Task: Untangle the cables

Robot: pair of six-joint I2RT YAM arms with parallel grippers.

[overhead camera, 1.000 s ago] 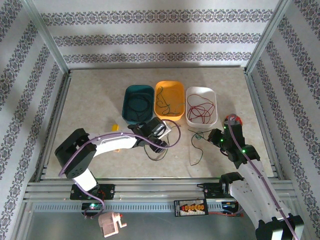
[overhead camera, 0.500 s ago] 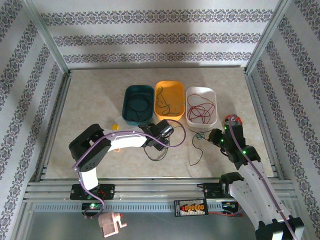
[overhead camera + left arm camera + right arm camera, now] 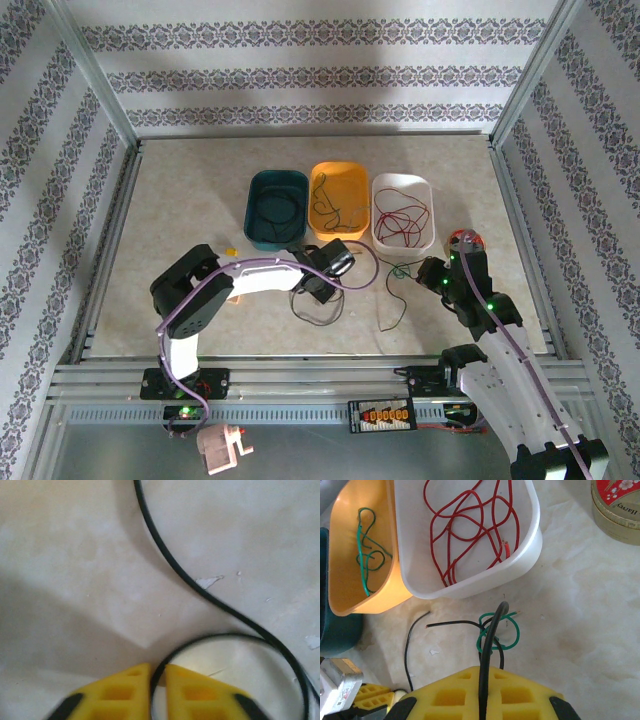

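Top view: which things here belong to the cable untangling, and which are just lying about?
Belong to the job: left gripper, shut on the black loop; right gripper, shut on the black cable tangled with the green cable; teal tray, orange tray, white tray.
Lying about: round tin; pink gadget.

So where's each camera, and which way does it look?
Top external: above and behind the arms, looking down on the table; both arms show.
Left wrist: on that wrist, looking down close; left gripper shut on a black loop.
Right wrist: on that wrist, looking ahead at the white tray; right gripper shut on a black cable.
Top external shares that tray.
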